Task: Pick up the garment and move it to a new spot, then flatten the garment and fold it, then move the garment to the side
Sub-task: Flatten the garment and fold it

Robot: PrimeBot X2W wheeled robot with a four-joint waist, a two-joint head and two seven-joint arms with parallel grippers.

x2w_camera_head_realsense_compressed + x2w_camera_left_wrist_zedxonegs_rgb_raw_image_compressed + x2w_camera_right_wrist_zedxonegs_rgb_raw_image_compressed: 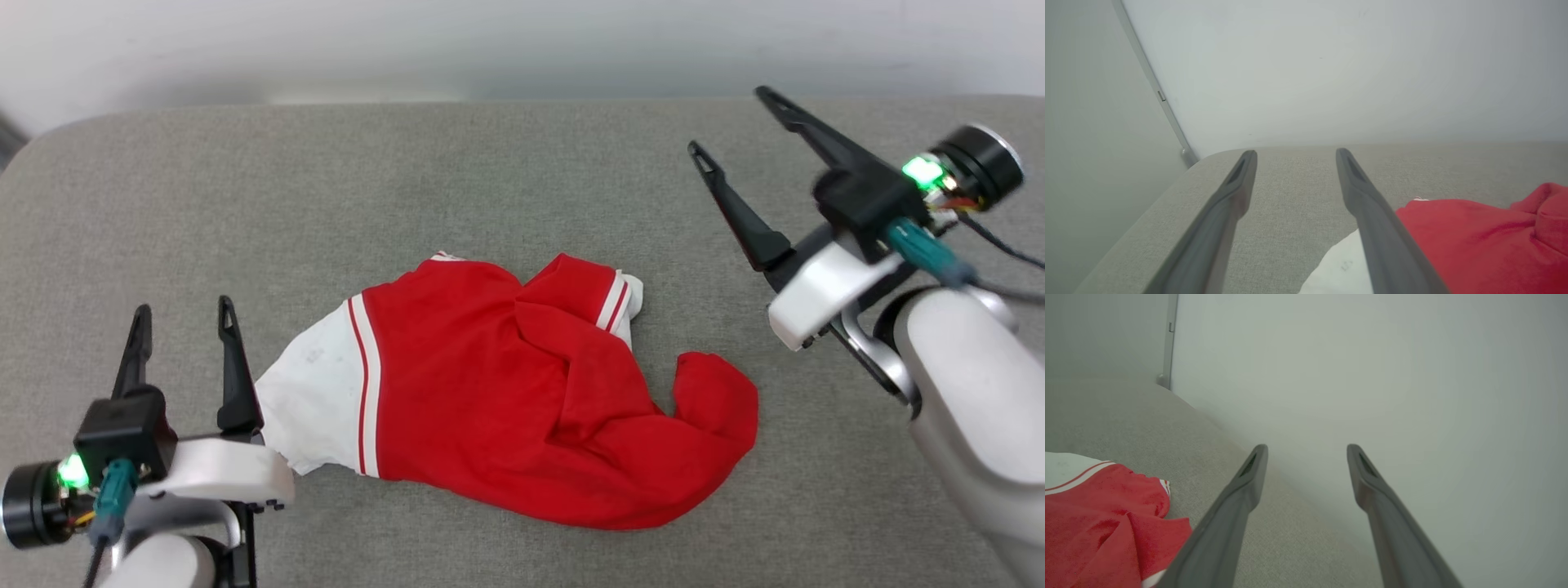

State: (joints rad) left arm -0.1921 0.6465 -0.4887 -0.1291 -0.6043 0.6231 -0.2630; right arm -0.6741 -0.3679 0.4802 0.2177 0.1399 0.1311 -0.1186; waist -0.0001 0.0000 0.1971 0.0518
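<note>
Grey woven cloth covers the table (245,204), which is rounded at its far left corner. About mid-table, somewhat toward the near edge, the garment (490,408) lies in a rumpled heap. Its red body is bunched and lapped over itself, one white sleeve is spread toward the left edge, and a striped cuff pokes out on the far side.

Near the near-left corner, the left pincer (184,307) is spread and empty. Its inner finger is just beside the white sleeve; contact cannot be told. Toward the far right, the right pincer (728,119) is spread, empty, raised and well apart from the cloth.

Judgement: the garment is set down; flattening is in hand and not yet done. The next move calls for the right pincer alone to come down on the bunched cloth by the striped cuff, while the left stays open and empty.
</note>
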